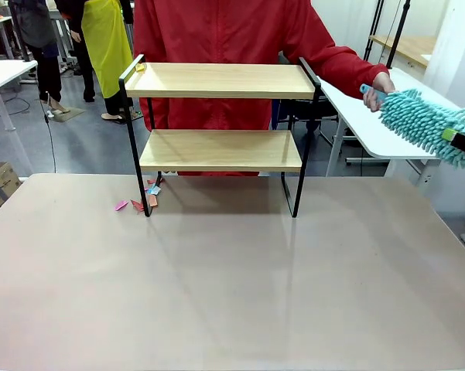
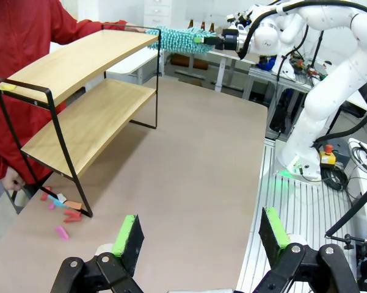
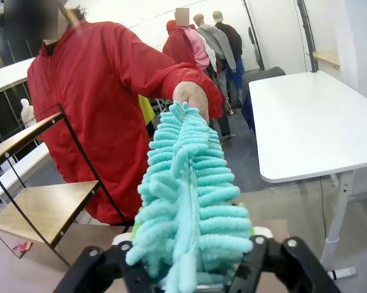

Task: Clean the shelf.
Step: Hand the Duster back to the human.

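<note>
The left gripper (image 2: 198,235) was seen spread wide and empty above the near surface (image 1: 232,294); farther back, the shelf (image 1: 220,139) stood upright on the surface, coloured scraps (image 1: 143,199) by its leg; beyond, the duster (image 1: 425,124) was between the right gripper's (image 3: 189,256) fingers, a grasp could not be told, the person's hand (image 1: 381,86) holding its handle.
</note>
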Action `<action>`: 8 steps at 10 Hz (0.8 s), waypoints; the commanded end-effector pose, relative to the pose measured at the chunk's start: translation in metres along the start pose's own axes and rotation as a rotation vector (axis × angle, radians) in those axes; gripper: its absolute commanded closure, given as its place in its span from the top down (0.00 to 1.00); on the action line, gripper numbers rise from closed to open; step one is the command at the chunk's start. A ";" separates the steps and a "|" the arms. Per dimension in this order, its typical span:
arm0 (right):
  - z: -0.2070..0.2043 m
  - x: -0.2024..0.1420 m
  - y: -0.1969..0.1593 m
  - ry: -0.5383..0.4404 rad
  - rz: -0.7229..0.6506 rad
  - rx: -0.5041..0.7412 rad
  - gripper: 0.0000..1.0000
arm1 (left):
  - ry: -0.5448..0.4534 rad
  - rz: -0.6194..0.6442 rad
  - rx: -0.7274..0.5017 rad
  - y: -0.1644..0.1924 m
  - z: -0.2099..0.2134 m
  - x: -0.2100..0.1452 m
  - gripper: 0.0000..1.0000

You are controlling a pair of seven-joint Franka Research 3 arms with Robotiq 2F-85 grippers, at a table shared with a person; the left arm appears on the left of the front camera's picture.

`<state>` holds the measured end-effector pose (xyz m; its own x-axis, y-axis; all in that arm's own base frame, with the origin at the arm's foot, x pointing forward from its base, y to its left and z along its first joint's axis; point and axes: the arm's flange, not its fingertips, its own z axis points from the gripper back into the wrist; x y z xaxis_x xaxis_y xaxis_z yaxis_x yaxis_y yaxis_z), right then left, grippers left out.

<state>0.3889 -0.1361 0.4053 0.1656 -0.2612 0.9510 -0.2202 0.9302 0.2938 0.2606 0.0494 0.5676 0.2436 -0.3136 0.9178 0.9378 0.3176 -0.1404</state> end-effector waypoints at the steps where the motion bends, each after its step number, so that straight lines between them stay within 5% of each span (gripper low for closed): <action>1: 0.006 0.026 -0.001 -0.033 -0.079 0.056 1.00 | -0.020 -0.018 -0.002 0.002 -0.002 0.002 1.00; 6: 0.052 0.137 -0.026 -0.274 -0.349 0.154 1.00 | -0.020 -0.018 -0.002 0.002 -0.002 0.002 1.00; 8: 0.068 0.156 -0.050 -0.349 -0.426 0.142 1.00 | -0.020 -0.018 -0.002 0.002 -0.002 0.002 1.00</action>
<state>0.3551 -0.2304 0.5499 -0.0538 -0.6536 0.7549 -0.3213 0.7271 0.6067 0.2611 0.0494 0.5673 0.2442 -0.3157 0.9169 0.9377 0.3180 -0.1402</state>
